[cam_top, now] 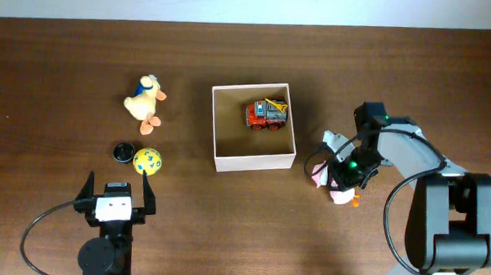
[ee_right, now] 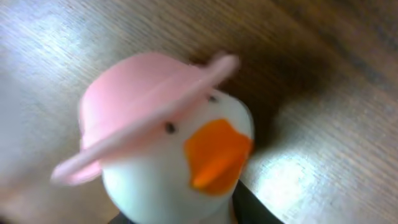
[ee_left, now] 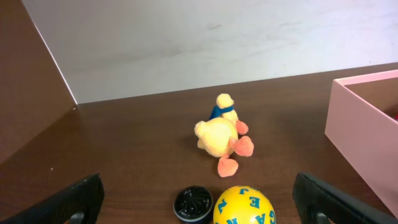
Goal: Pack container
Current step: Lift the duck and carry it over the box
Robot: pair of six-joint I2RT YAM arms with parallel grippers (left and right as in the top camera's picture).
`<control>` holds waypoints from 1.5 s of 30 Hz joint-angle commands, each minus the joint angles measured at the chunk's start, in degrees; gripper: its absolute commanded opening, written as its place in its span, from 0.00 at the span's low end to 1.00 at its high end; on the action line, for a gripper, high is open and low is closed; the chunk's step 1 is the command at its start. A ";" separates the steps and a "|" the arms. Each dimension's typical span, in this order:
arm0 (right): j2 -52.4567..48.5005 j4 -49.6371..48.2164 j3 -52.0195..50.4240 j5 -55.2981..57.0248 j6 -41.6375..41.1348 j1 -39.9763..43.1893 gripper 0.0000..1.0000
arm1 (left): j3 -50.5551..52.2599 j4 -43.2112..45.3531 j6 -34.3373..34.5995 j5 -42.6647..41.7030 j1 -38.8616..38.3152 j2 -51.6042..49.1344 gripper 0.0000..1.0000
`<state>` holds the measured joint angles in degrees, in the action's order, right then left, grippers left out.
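The container [cam_top: 253,161] is a square pink box with a tan inside, standing mid-table with a red toy truck [cam_top: 268,115] in it. Its wall [ee_left: 360,124] shows at the right of the left wrist view. My right gripper [cam_top: 345,170] is down right of the box, closing on a white duck with a pink hat [cam_top: 340,194]. That duck [ee_right: 155,168] fills the right wrist view, with a dark finger [ee_right: 255,208] against its lower side. My left gripper [cam_top: 117,183] stands open near the front edge, just in front of a yellow lettered ball [ee_left: 244,206].
A yellow plush duck [cam_top: 146,103] lies left of the box and shows again [ee_left: 219,134] in the left wrist view. A small black round cap [cam_top: 123,152] sits beside the ball [cam_top: 147,160], and the same cap [ee_left: 193,203] lies beyond my open left fingers.
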<state>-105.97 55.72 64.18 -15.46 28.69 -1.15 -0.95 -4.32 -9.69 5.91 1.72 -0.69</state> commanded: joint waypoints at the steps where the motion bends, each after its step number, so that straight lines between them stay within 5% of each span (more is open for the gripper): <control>1: -0.79 5.42 7.63 -3.56 -1.55 0.04 0.32 | 0.44 0.15 -0.92 -0.57 -0.22 0.39 0.99; 10: -0.79 18.56 26.29 -13.53 -1.53 -0.02 0.04 | 0.44 0.15 -0.92 -0.57 -0.22 0.39 0.99; 17: -0.79 21.33 32.06 -25.27 -1.55 -1.29 0.04 | 0.44 0.15 -0.92 -0.57 -0.22 0.39 0.99; 25: -0.81 12.04 32.22 -27.34 -3.04 -12.66 0.04 | 0.44 0.15 -0.92 -0.57 -0.22 0.39 0.99; 35: -0.85 1.40 32.20 5.55 -23.45 -24.79 0.09 | 0.44 0.15 -0.92 -0.57 -0.22 0.39 0.99; 45: -1.25 -0.26 32.00 13.84 -30.38 -25.86 0.09 | 0.44 0.15 -0.92 -0.57 -0.22 0.39 0.99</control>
<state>-107.07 55.72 95.09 -5.28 1.23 -26.63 -0.95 -4.32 -9.69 5.91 1.72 -0.62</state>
